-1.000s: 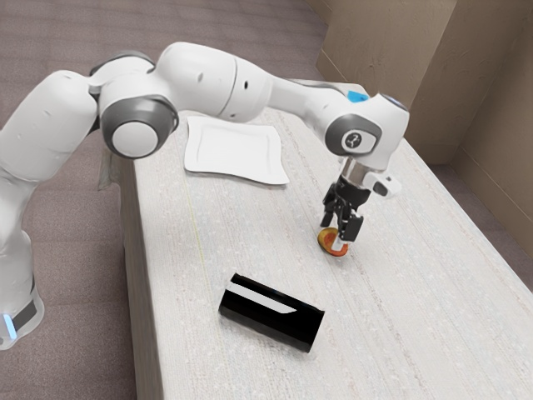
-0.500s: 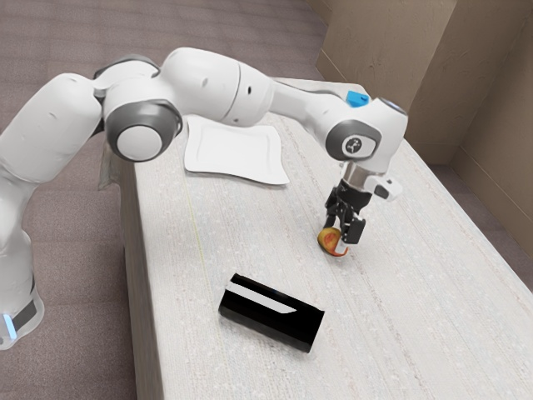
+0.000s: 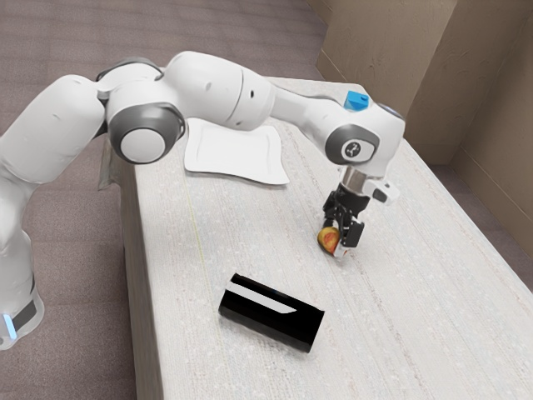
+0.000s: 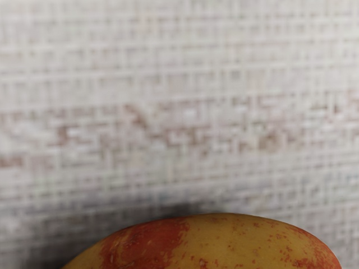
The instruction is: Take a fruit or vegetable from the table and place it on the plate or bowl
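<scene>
Exterior view: gripper [image 3: 341, 239] looks clamped on the fruit [image 3: 326, 240], low over the table [image 3: 433, 275]; the fruit bulges out one side of the fingers, so I'd guess it could twist loose on the haul to the plate [image 3: 237, 150], well apart from the gripper back toward the arm's base; wrist view: fruit [image 4: 207, 244] right under the hand; no readable writing anywhere.

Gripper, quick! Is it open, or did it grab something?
Gripper: closed, holding the red-and-yellow fruit.
</scene>
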Robot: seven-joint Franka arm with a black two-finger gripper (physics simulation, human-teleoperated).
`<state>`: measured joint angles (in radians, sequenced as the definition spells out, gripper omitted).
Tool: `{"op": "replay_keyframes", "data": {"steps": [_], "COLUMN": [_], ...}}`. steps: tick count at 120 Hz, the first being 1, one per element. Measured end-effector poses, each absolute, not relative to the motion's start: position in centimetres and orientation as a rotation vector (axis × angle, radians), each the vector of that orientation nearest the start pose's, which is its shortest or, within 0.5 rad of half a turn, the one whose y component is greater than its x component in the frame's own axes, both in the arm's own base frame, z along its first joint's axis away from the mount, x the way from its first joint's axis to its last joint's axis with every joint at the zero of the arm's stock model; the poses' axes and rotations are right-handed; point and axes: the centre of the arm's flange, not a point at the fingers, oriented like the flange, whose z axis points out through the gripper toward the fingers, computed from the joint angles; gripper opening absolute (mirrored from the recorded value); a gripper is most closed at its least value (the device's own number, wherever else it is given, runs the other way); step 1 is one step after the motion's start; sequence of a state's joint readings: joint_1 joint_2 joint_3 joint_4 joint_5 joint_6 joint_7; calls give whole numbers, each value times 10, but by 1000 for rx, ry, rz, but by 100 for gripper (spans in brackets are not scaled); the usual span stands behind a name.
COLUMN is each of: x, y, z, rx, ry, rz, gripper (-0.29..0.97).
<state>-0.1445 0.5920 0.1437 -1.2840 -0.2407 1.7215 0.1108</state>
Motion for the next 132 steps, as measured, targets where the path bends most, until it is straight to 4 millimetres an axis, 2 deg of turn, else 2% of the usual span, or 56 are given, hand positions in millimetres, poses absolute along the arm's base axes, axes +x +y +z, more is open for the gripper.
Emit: {"op": "replay_keyframes", "data": {"steps": [7,14,22,30,56,61,71,80,90,103,113,132], "x": [706,706,706,706,705,704,698,691,682,671,655,624], "y": [-45,-45,-46,-48,-48,-47,-41,-17,16,55,102,177], "z": [397,397,401,403,409,416,443,470,489,499,511,506], "rx": [-3299,-3305,-3308,-3308,-3301,-3301,-3297,-3283,-3264,-3240,-3212,-3165], "ry": [118,115,118,121,123,125,120,65,-18,-121,-248,-447], "rz": [232,231,226,223,225,213,178,149,145,176,196,285], "gripper": [82,84,68,60,54,52,47,46,48,49,50,50]}}
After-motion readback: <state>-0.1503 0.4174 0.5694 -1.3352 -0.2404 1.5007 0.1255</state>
